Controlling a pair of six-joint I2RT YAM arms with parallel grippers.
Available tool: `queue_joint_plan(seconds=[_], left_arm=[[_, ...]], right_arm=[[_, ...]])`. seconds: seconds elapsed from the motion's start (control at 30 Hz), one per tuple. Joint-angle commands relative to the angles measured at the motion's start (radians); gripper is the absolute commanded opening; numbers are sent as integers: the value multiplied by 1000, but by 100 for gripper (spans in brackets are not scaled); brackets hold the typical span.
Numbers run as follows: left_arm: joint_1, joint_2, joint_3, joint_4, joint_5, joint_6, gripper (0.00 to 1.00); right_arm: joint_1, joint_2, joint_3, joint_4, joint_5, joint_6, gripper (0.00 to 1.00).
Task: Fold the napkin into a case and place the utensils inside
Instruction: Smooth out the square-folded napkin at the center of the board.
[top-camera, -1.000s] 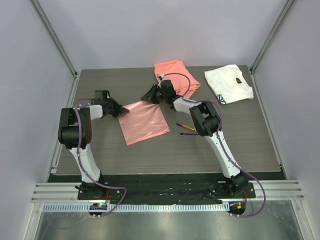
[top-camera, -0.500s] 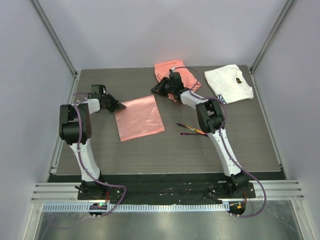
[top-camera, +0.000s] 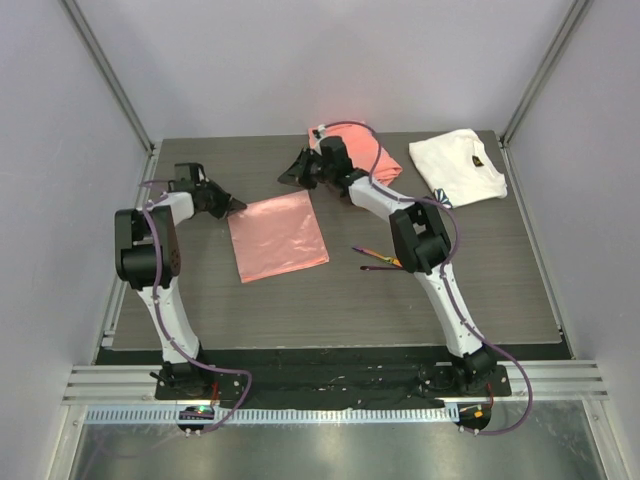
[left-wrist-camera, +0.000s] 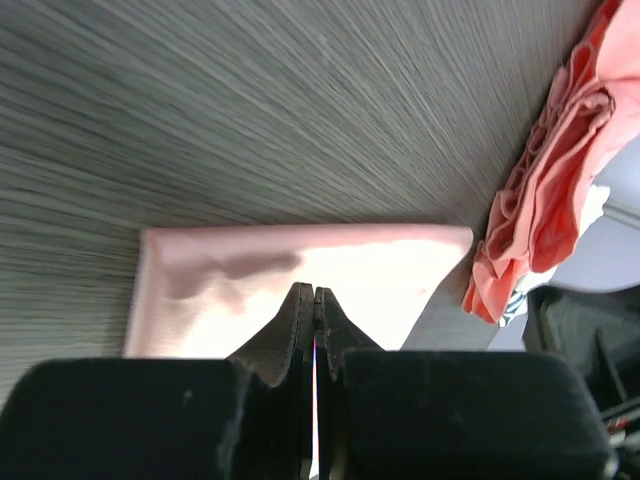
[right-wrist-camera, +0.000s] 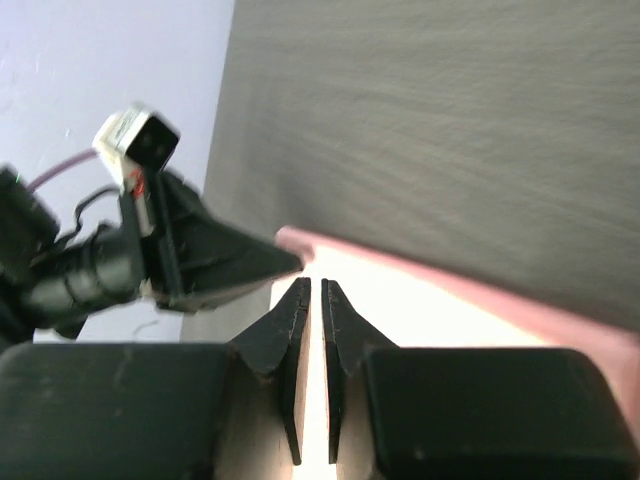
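Observation:
The glossy pale-pink napkin (top-camera: 278, 235) lies flat and unfolded on the dark table, left of centre. My left gripper (top-camera: 238, 205) is shut, with its tip at the napkin's far left corner. Whether it pinches any cloth I cannot tell. In the left wrist view the shut jaws (left-wrist-camera: 315, 290) stand in front of the napkin (left-wrist-camera: 380, 260). My right gripper (top-camera: 287, 178) hovers just beyond the far right corner, clear of the cloth. Its jaws (right-wrist-camera: 316, 283) stand a narrow gap apart with nothing between them, above the napkin (right-wrist-camera: 430, 310). The two utensils, one dark and one orange-yellow, lie right of the napkin. No case has been formed.
A crumpled coral-orange cloth (top-camera: 388, 163) sits at the back centre, also seen in the left wrist view (left-wrist-camera: 545, 200). A white cloth with a dark mark (top-camera: 458, 165) lies at the back right. The right wrist view shows the left gripper (right-wrist-camera: 298, 262) ahead.
The napkin was drawn left and now lies flatter and squarer. My right gripper has come off its far right corner and swung back and left. The left gripper shifted slightly left and back.

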Motion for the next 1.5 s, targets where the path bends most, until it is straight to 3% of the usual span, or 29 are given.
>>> queue_joint_plan(seconds=[0.0,0.07,0.17,0.4,0.57,0.8,0.97,1.13,1.47], left_arm=[[57,26,-4,-29,-18,16,2],[66,39,10,-54,-13,32,3],[69,110,116,-241,-60,121,2],[89,138,167,-319,-81,178,6],[87,63,190,-350,-67,184,8],[87,-30,246,-425,-41,229,13],[92,27,263,-381,34,206,8],[93,87,277,-381,59,203,3],[92,116,259,-407,-25,218,1]], right_arm=[[35,42,28,54,-86,47,15],[29,66,50,57,-101,65,15],[12,94,53,48,-139,41,14],[-56,97,39,-154,-231,-149,14],[-74,34,79,-276,-280,-235,14],[-65,-104,85,-382,-163,-312,15],[4,-122,56,-307,-121,-248,26],[104,-30,83,-144,-178,-108,28],[242,85,155,-9,-167,-8,10]])
